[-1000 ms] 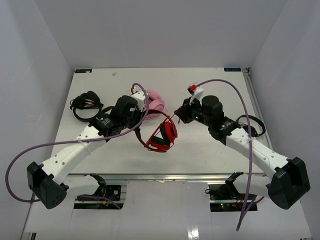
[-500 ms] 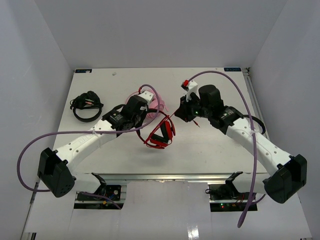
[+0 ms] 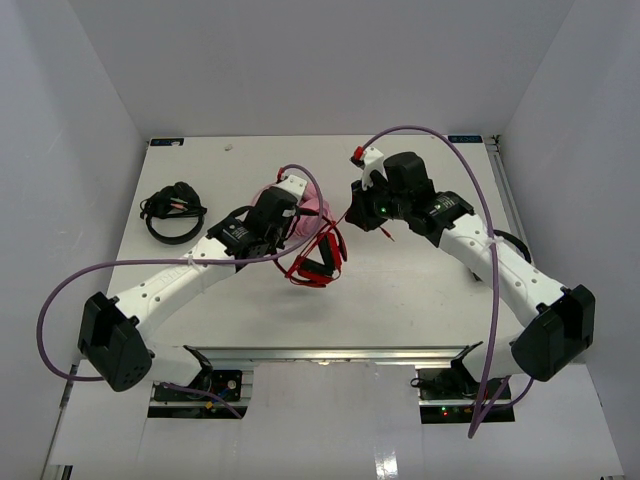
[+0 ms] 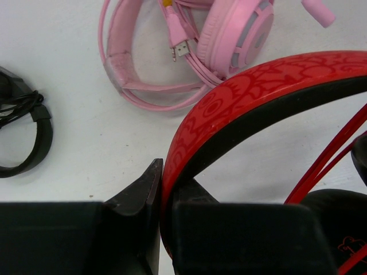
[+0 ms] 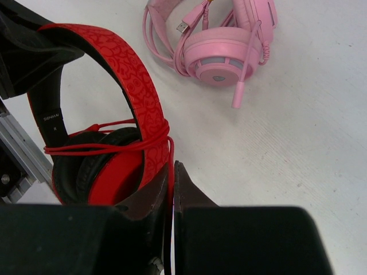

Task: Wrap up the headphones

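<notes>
Red headphones [image 3: 318, 258] are over the table [image 3: 420, 290], a bit left of ctr, held up by the band w/ ear cups hanging toward the near edge. Can't tell if the cups touch the surface. Thin red cable [image 5: 109, 140] crosses the black ear pad in several strands & loops round the lower end of the band. One strand then runs taut up & to the right.

Left claw [image 4: 163, 180]: jaws pressed onto the band, pinching it edge-on, w/ the patterned red outer face toward the wrist cam.

Right claw [image 5: 172, 172]: jaws pressed together on the cable, which disappears btwn them just beside the band.

Pink headphones [image 5: 221, 54] lie flat just behind the red pair, partly hidden under the left wrist in the top view. Their own pink cord & plug are bunched inside the band.

Black headphones [image 3: 172, 210] lie well apart, at the far left of the table.
</notes>
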`<state>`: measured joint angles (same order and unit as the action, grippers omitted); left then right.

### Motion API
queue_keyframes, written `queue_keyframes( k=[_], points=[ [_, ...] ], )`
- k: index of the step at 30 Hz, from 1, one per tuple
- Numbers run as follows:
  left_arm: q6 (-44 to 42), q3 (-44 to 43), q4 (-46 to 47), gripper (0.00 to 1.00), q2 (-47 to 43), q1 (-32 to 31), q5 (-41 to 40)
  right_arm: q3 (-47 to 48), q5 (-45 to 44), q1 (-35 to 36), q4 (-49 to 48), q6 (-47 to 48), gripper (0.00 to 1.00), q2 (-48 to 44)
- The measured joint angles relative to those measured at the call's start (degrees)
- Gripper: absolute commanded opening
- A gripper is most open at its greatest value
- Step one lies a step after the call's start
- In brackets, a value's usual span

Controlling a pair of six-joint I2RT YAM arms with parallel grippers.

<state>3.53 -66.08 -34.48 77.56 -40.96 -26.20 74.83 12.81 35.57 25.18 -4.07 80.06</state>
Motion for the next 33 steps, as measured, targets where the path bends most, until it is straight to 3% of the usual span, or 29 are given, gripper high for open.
queue_keyframes(
  k=[16, 25, 33],
  points=[
    [11.38, -9.34, -1.6, 0.0, 12.22, -1.55, -11.89, 2.3, -0.78, 1.74, 0.08, -4.68, 0.08, 1.96],
    [30.47, -13.86, -12.42, 0.0, 19.81, -2.9, -13.52, -5.73, -7.58, 6.0, -6.63, -10.25, 0.08, 2.06],
    [47.18, -13.35, -19.54, 0.0, 20.4, -2.94, -10.21, -10.64, -18.91, 12.43, -9.95, -14.82, 0.09, 2.08]
  ],
)
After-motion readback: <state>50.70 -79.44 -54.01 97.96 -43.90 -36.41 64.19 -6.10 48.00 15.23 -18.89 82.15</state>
